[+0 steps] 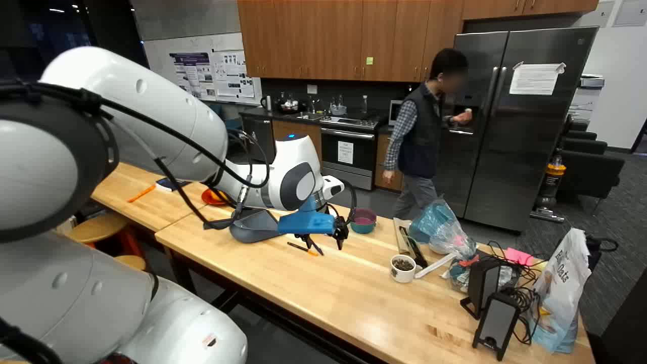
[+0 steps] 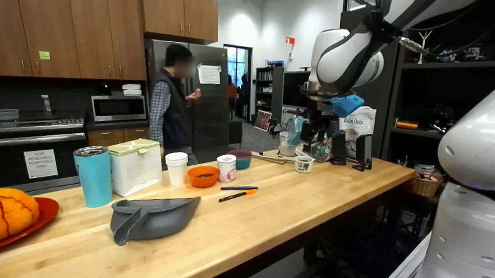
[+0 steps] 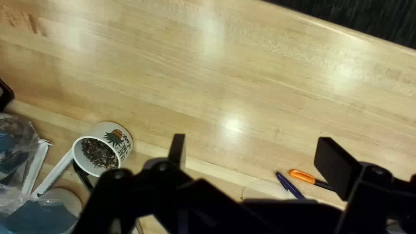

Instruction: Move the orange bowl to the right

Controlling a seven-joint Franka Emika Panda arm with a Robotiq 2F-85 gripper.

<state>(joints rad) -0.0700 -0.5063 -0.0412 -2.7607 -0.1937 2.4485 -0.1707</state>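
Note:
The orange bowl [image 2: 203, 177] stands upright on the wooden table in an exterior view, between a stack of white cups and a white canister, with some dark bits inside. It is hidden behind the arm in the view from the robot's side and out of the wrist view. My gripper [image 1: 324, 243] is in the air above the table, fingers pointing down. In an exterior view the gripper [image 2: 314, 136] appears to the right of the bowl, apart from it. In the wrist view the fingers [image 3: 250, 156] are wide apart with nothing between them.
Two pens [image 2: 238, 195] lie in front of the bowl. A grey dustpan [image 2: 154, 219], white cups [image 2: 176, 168], a white canister [image 2: 226, 168] and a teal-purple bowl [image 2: 240, 160] stand around. A white mug [image 3: 102, 148] of dry bits, a plastic bag [image 1: 447, 230] and speakers [image 1: 498, 321] are farther along.

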